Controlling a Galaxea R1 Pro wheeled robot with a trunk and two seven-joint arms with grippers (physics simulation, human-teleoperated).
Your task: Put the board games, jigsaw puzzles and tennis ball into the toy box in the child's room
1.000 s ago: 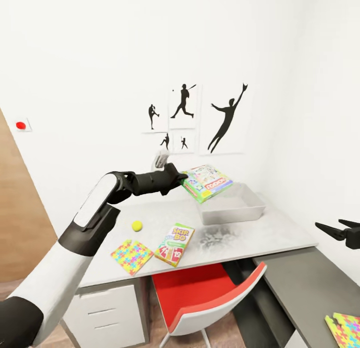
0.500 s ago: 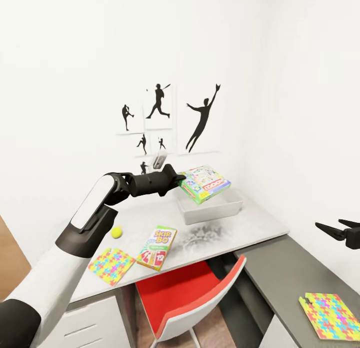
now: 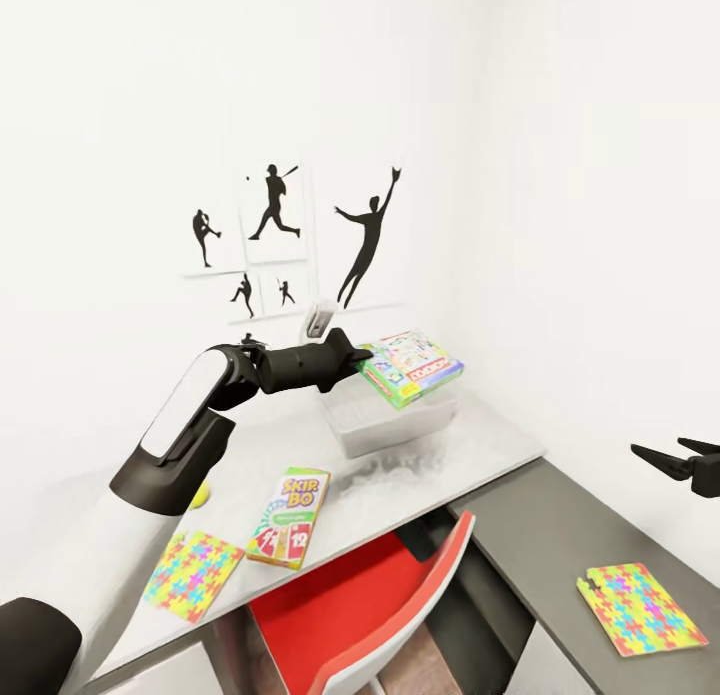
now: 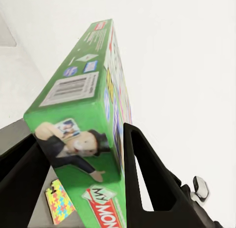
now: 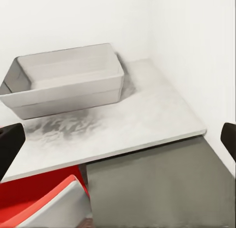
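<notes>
Lower left of the head view: one jigsaw puzzle (image 3: 193,575), tennis ball (image 3: 203,494) half hidden behind your arm, SKIP BO box (image 3: 290,503), all on the white table (image 3: 480,445). Centre: your left gripper (image 3: 362,363) is clenched on the green board game (image 3: 412,366) by one end, held in the air clear of the toy box (image 3: 385,427). It looks stiff and light, but gripped at the end it may tilt. Right: right gripper (image 3: 680,456) spread, holding nothing; second puzzle (image 3: 640,608) lower right.

Green board game (image 4: 93,124) clamped between black fingers (image 4: 147,174) — jigsaw puzzle (image 4: 60,202) below.
</notes>
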